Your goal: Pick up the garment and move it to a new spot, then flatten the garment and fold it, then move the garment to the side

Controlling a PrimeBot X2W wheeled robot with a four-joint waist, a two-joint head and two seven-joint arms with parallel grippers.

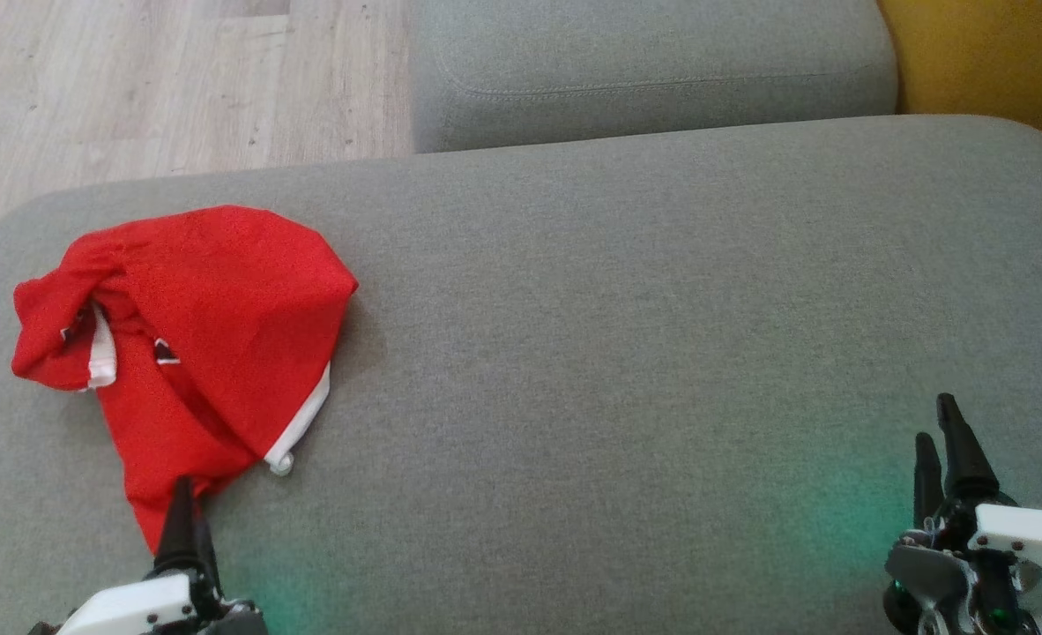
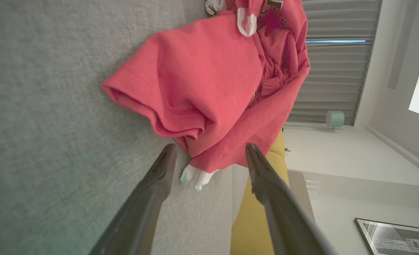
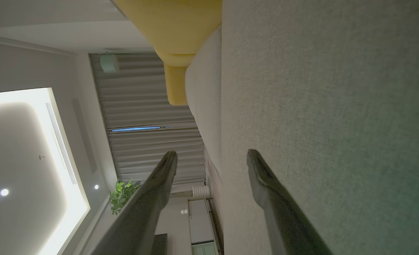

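Both hands are positioned low at the near edge of the grey sofa cushion (image 1: 618,353). The right hand (image 1: 935,419) is spread apart over bare fabric, well apart from the garment. The left hand (image 1: 188,507) is likewise spread, with nothing clamped. The near corner of the red garment (image 1: 212,300) lies beside its fingertips. The garment is bunched at the cushion's left side, white trim (image 1: 302,428) exposed. It is judged light, limp and unlikely to slip. A pinch through the layered near corner is advised. Beyond, a second cushion (image 1: 653,70) and wood floor (image 1: 133,88) are seen.
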